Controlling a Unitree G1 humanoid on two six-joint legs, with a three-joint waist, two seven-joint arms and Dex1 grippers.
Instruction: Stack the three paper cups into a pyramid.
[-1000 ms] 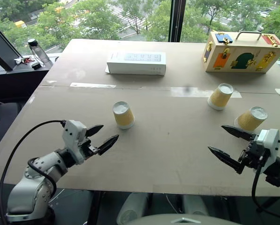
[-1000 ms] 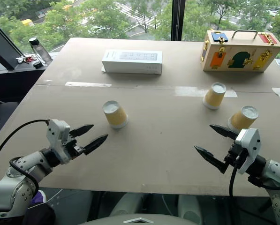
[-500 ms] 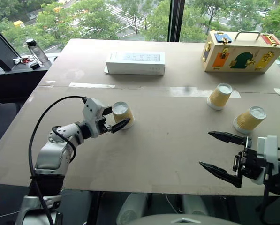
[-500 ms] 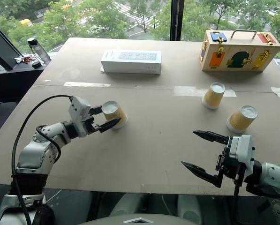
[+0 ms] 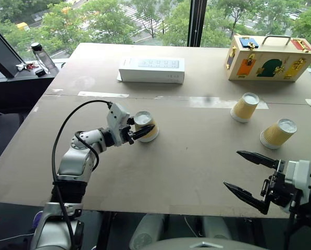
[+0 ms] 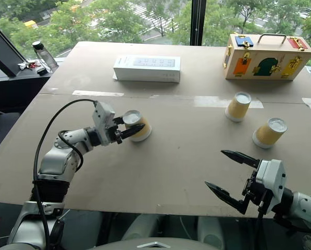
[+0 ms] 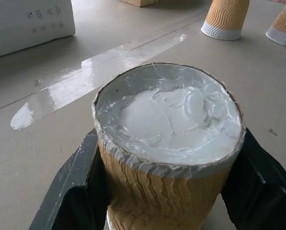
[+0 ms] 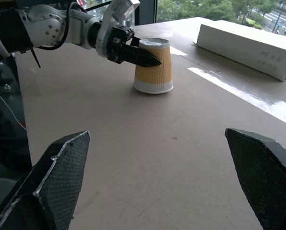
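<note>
Currently the left gripper (image 5: 143, 130) is clamped on the near-left cup (image 5: 146, 125), a finger on either side of its ribbed yellow wall just under the upturned white base; the left wrist view shows both black fingers pressed against the sides. That cup sits upside down on the table (image 5: 186, 172), rim down, well apart from the other 2. The 2nd cup (image 5: 245, 107) stands inverted by the tape strip on the right, and the 3rd cup (image 5: 278, 132) is near it, closer to the robot, also standing upside down. The right gripper (image 5: 254, 178) hangs over the near right edge with fingers spread wide, holding nothing.

Handling: these look like thin paper, very light, so they should lift with almost no effort but will dent or go oval under a hard squeeze. Ribbed sides likely give decent friction; the taper means fingers could slide toward the narrow base end. Best hold is probably mid-wall, light pressure, keeping the cup upright. Empty cups tip easily, so the pyramid's 2 base cups need to sit touching before the 3rd goes on top.
</note>
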